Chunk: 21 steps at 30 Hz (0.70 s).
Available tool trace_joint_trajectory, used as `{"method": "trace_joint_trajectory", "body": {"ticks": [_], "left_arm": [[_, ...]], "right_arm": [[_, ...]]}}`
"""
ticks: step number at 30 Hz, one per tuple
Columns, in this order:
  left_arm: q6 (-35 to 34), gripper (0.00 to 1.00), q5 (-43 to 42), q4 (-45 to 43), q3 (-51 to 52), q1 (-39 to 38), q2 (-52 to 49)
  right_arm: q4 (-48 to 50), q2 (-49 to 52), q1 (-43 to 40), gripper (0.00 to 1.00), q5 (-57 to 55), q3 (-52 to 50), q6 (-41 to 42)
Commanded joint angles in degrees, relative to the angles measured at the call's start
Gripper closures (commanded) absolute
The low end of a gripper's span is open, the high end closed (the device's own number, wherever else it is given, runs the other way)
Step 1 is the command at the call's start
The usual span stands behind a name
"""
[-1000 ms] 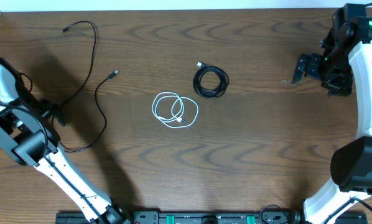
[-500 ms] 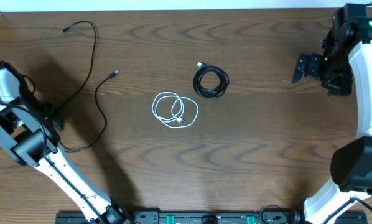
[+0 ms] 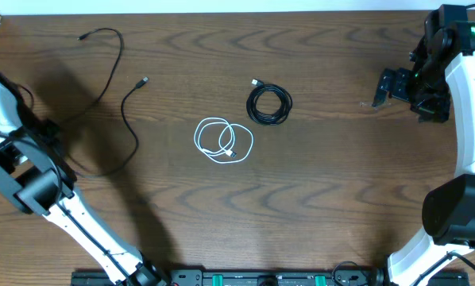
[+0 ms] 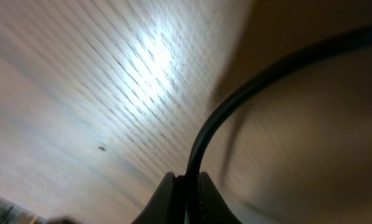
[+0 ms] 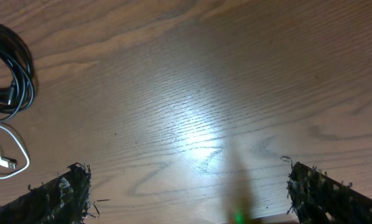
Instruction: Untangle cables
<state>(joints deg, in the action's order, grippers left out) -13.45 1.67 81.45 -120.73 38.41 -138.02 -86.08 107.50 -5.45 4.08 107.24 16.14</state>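
While the left pincer (image 4: pixel 187 186) is squeezing its fingers fully together on the loose black cable (image 3: pixel 122 49), that cord is sprawling in long open curves toward 10 o'clock on the worktop (image 3: pixel 325 199), running from the far edge down to the left arm. In the blurred left wrist view the cable is rising out of the closed fingertips and arcing away toward 2 o'clock. The white cable (image 3: pixel 224 140) is lying in two overlapping loops near the middle of the worktop, and the coiled black cable (image 3: pixel 269 104) is sitting in a tight ring just beside it at 1 o'clock, the two not touching. The right pincer (image 3: pixel 388 86) is hovering well apart from all three cords, out at 3 o'clock, its fingers spreading wide and gripping nothing.
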Motion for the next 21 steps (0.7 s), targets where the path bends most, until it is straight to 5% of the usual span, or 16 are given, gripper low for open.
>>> {"method": "trace_joint_trajectory", "body": {"ticks": [1,6,12,21], "left_arm": [[-0.1,0.92,-2.4,-6.0,-4.4,-1.5,14.1],[-0.6,0.92,-12.0,-22.6,-4.4,-4.9,25.1],[-1.0,0.93,-13.0,-40.3,-4.4,-13.0,30.4],[-0.5,0.93,-5.4,-46.6,-4.1,-17.5,22.9]], "right_arm": [[-0.1,-1.1,0.2,0.01,-0.1,0.5,0.8],[-0.1,-1.1,0.2,0.01,-0.1,0.5,0.8],[-0.1,-1.1,0.2,0.01,-0.1,0.5,0.8],[-0.1,-1.1,0.2,0.01,-0.1,0.5,0.8]]}}
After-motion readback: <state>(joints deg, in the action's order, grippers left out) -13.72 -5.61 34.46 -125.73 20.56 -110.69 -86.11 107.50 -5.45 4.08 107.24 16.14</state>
